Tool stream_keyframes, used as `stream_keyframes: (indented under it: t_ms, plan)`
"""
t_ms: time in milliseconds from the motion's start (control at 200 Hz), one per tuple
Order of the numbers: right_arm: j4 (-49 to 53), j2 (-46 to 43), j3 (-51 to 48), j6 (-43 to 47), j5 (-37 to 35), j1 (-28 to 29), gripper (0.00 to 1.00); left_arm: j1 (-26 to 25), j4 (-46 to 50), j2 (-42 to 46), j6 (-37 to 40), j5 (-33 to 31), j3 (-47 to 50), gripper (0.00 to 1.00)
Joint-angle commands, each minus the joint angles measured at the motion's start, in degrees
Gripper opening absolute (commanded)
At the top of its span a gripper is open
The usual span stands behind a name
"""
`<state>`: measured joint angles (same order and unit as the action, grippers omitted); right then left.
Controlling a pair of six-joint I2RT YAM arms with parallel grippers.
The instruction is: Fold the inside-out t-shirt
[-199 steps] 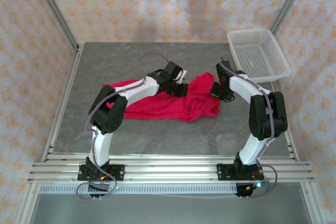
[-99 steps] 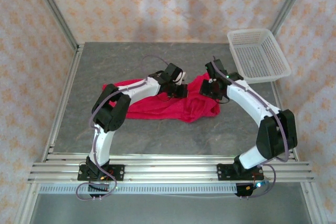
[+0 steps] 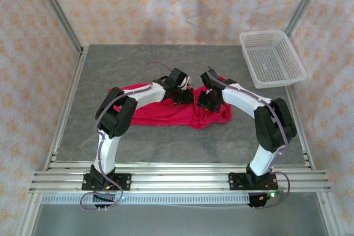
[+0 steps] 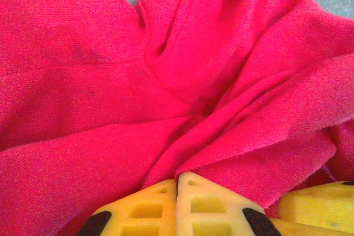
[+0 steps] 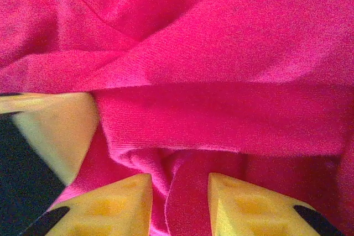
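The inside-out t-shirt lies crumpled and spread sideways across the middle of the grey table. My left gripper sits low on its upper middle. In the left wrist view that gripper has its yellow jaws pressed together, and a ridge of red cloth runs into their tips. My right gripper is right beside it on the shirt's right part. In the right wrist view it is open, and a loose fold of the red cloth lies in the gap.
A white mesh basket stands at the back right corner. Metal frame posts and patterned walls close in the table. The two grippers are very close: one left finger shows in the right wrist view, one right finger in the left.
The right arm swung left from the shirt's right edge to beside the left gripper, and its jaws opened. The left gripper shifted slightly left, still shut.
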<state>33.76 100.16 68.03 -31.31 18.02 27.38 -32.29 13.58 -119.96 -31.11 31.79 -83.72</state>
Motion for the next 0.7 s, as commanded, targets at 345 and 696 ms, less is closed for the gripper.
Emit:
stream_keyframes:
  t_ms: [345,696]
  plan:
    - [10.8,-4.4,12.7,7.3,-7.4,0.2,0.0,9.6,5.1,-1.6,-1.5,-3.2,-4.7,0.0]
    - [-2.2,-45.4,-23.0,-2.4,-17.0,0.1,0.0,13.8,4.4,0.4,-2.1,-6.2,-0.5,0.0]
